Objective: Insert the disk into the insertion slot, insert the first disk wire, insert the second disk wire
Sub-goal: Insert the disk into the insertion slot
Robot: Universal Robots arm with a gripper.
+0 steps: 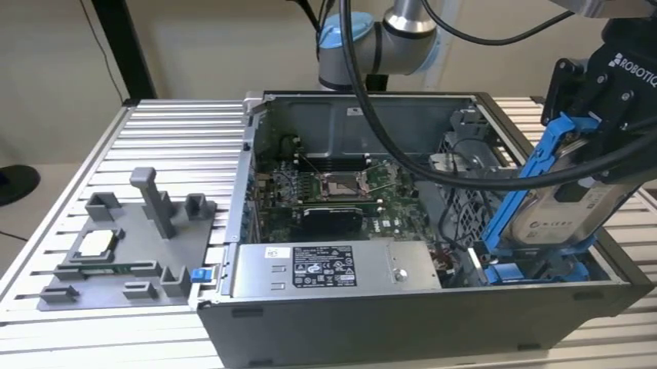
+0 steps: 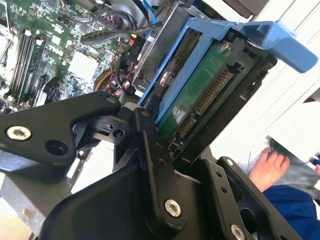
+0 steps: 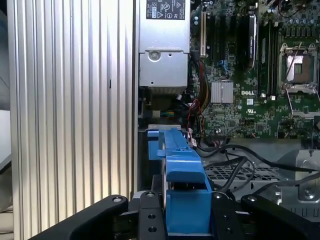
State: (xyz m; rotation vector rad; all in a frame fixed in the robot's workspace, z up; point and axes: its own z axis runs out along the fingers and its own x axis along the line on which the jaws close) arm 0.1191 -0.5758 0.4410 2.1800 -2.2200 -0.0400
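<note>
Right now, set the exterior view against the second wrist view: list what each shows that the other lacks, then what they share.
Exterior view, not the second wrist view: the grey power-supply box and the grey fixture. Second wrist view, not the exterior: the disk's green circuit board and a person's hand. Both: the disk in its blue carrier, clamped in the gripper, and the motherboard.

The gripper (image 1: pixel 590 146) is clamped on the disk (image 1: pixel 562 207), which is held tilted beneath the fingers (image 3: pixel 149 215). The arm (image 1: pixel 355 42) is seen bent beyond the gripper.
</note>
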